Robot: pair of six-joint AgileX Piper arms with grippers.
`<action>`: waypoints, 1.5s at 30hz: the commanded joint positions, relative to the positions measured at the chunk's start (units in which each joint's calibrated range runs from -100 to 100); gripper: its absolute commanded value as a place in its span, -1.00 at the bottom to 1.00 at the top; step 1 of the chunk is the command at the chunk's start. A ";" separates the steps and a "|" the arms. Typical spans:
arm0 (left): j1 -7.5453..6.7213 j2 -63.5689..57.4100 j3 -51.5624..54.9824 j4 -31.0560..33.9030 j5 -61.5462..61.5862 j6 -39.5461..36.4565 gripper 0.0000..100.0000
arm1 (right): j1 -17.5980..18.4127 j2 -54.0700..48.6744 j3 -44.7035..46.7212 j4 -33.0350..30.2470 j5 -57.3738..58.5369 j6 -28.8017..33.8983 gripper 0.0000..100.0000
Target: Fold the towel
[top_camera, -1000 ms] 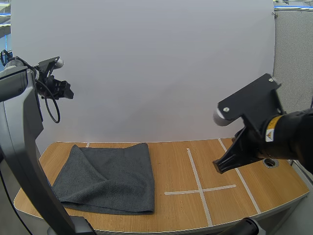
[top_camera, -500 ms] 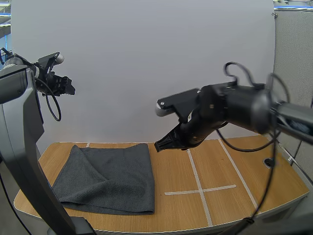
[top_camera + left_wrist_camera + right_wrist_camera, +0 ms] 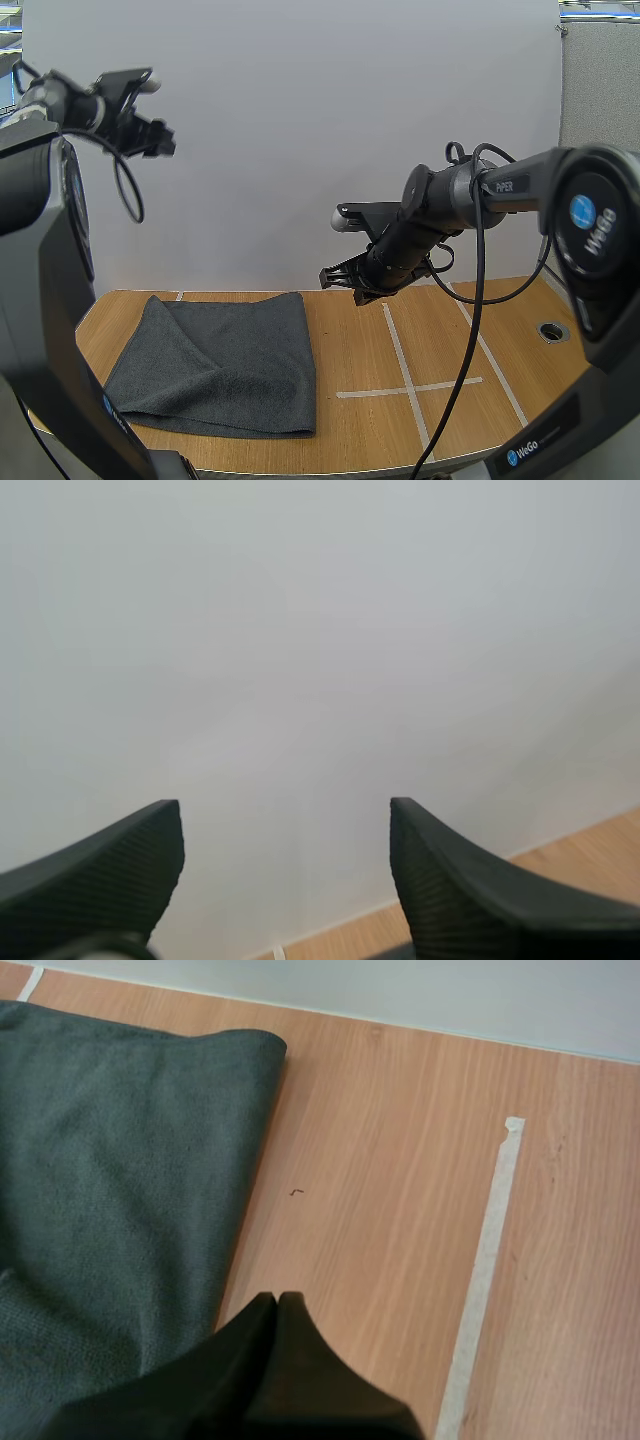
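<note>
two arms hang above the table [image 3: 450, 330], neither touching the towel [image 3: 215, 360], which lies flat on the left half of the wood, doubled over with a rounded fold along its right edge. the right gripper [image 3: 330, 276] hovers over bare wood just right of that fold, near the far corner, its fingers pressed together into one dark wedge with nothing between them. the left gripper [image 3: 160, 140] is high above the towel's left side, its fingers wide apart and empty, aimed at the wall behind. the step in hand looks like the reach for another fold. to do it well, the right fingers should part before going down, then pinch both layers at the far right corner rather than the top one alone. the left should drop to a matching corner so the edge lifts level and the cloth is not dragged toward the white tape [image 3: 405, 370].
</note>
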 commanded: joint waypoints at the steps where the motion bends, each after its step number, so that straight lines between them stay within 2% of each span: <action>1: -0.72 -4.08 0.28 -1.20 -4.41 -0.57 0.89 | -1.25 0.54 -0.54 2.16 1.27 -3.27 -1.00; 5: 0.37 -9.78 0.28 -1.20 -5.38 -0.57 0.89 | -1.48 2.05 -0.54 2.26 1.48 -4.84 -1.00; 11: 0.20 -18.63 0.28 -0.80 -8.74 -0.57 0.89 | -1.48 2.67 -0.54 5.27 1.48 -7.04 -1.00; 25: 0.20 -33.27 0.28 -1.59 -9.79 -0.97 0.89 | -1.48 2.67 -0.54 6.05 6.29 -6.91 -1.00; 26: 0.20 -34.20 0.28 -0.87 -7.91 -1.81 0.89 | -1.48 2.67 -0.54 6.05 6.29 -6.91 -1.00; 28: 0.20 -36.23 0.28 4.47 0.67 -5.58 0.89 | -1.48 2.67 -0.54 6.05 6.29 -6.91 -1.00; 31: 0.27 -37.19 0.28 11.71 19.20 -14.33 0.89 | -1.48 2.67 -0.54 6.05 5.32 -7.13 -1.00; 35: 0.27 -36.96 0.79 23.41 21.78 -26.98 0.89 | -1.48 2.67 -0.54 6.05 3.36 -7.25 -1.00; 37: 0.27 -37.22 2.62 27.25 21.78 -30.53 0.89 | -1.48 2.67 -0.54 6.95 3.17 -8.94 -1.00; 45: 0.27 -40.72 16.73 28.10 21.78 -31.09 0.89 | -1.40 4.51 -0.54 17.45 5.73 -18.68 -1.00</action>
